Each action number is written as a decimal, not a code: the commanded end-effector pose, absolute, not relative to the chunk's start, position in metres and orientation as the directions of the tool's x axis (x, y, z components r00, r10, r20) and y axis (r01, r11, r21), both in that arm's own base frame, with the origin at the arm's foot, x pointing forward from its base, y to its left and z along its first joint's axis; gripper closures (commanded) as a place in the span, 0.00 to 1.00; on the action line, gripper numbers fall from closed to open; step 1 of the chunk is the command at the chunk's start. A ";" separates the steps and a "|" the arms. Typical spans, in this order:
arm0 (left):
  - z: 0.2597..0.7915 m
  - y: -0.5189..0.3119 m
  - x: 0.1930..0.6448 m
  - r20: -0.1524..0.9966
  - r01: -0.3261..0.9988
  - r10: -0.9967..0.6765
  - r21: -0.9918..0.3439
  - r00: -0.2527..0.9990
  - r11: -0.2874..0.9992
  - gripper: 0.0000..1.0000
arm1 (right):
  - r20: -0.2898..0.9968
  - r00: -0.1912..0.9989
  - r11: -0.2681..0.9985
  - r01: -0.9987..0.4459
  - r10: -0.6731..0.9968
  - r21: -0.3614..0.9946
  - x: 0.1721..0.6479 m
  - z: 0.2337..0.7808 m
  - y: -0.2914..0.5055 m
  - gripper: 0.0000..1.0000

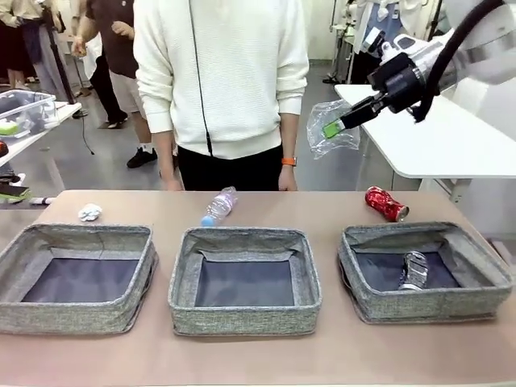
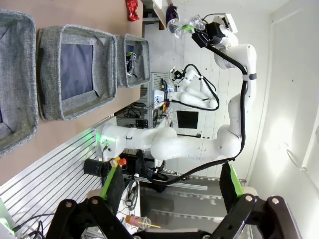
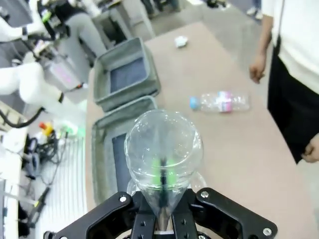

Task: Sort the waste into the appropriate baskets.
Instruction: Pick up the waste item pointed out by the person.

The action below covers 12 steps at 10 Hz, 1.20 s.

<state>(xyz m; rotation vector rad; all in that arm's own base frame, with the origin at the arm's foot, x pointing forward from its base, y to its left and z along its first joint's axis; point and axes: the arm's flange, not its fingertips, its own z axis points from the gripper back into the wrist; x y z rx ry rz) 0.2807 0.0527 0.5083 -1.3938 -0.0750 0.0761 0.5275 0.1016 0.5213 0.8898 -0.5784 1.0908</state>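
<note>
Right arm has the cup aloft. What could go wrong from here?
1. The right gripper pinches the clear plastic cup by its thin wall; it may buckle and slip out.
2. Released from this height, the light cup could miss or bounce out of the grey woven-fabric middle basket.
3. The person's hand hangs near a likely descent path.

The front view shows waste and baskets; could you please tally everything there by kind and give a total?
Baskets: 3
Cans: 2
Bottle: 1
Cup: 1
Paper ball: 1
Total: 8
</note>
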 end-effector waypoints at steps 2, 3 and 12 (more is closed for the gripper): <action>0.509 0.053 0.281 0.028 0.013 0.096 -0.987 0.995 0.159 0.00 | 0.801 0.415 0.176 -0.910 0.431 0.376 0.550 0.512 0.082 1.00; 0.509 0.053 0.281 0.028 0.013 0.096 -0.987 0.995 0.159 0.00 | 0.801 0.415 0.176 -0.910 0.431 0.376 0.550 0.512 0.082 1.00; 0.509 0.053 0.281 0.028 0.013 0.096 -0.987 0.995 0.159 0.00 | 0.175 0.720 0.568 -0.652 0.672 0.502 0.575 0.637 0.289 0.98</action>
